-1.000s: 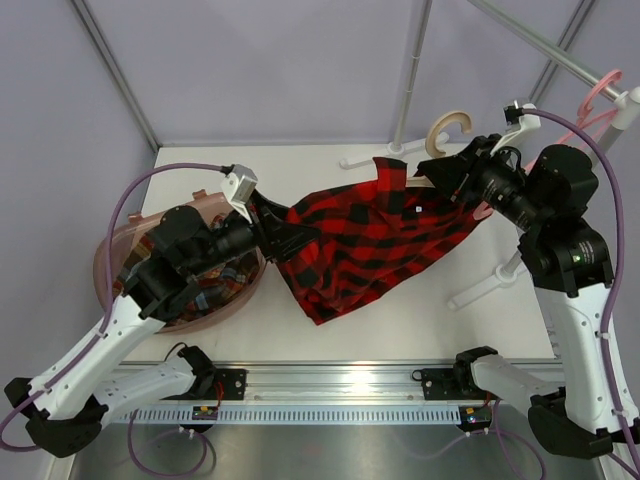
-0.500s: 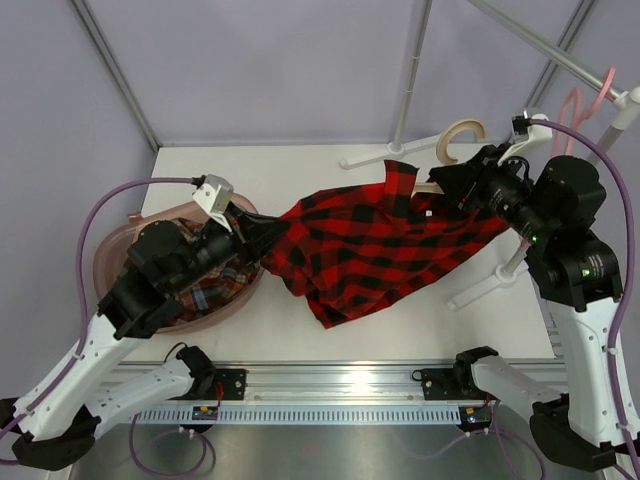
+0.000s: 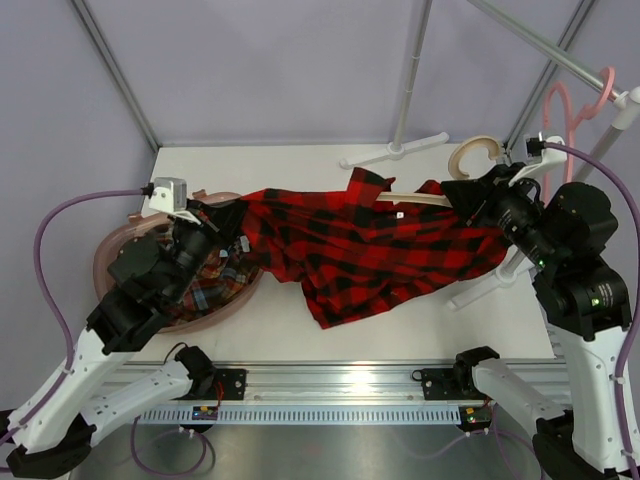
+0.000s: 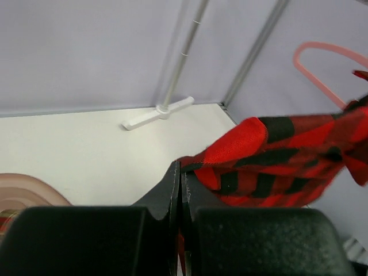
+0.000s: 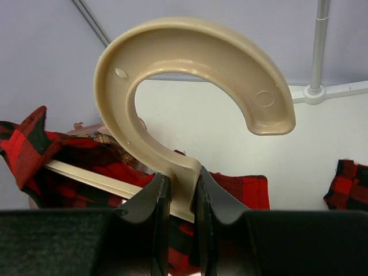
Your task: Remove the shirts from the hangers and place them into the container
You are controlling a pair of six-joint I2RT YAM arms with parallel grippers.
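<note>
From above, shows red shirt [image 3: 370,245] stretched over table [image 3: 300,330], one end pinched in closed left gripper [image 3: 235,212] by the container [image 3: 108,250] rim. From left wrist, shows jaws shut on the shirt. From right wrist, shows right gripper [image 5: 178,195] clamped on beige hanger [image 5: 190,52].

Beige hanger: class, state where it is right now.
Seen from above, the beige hanger sits at the far right of the table, its neck clamped in the right gripper and its arm running into the red-and-black shirt.
</note>
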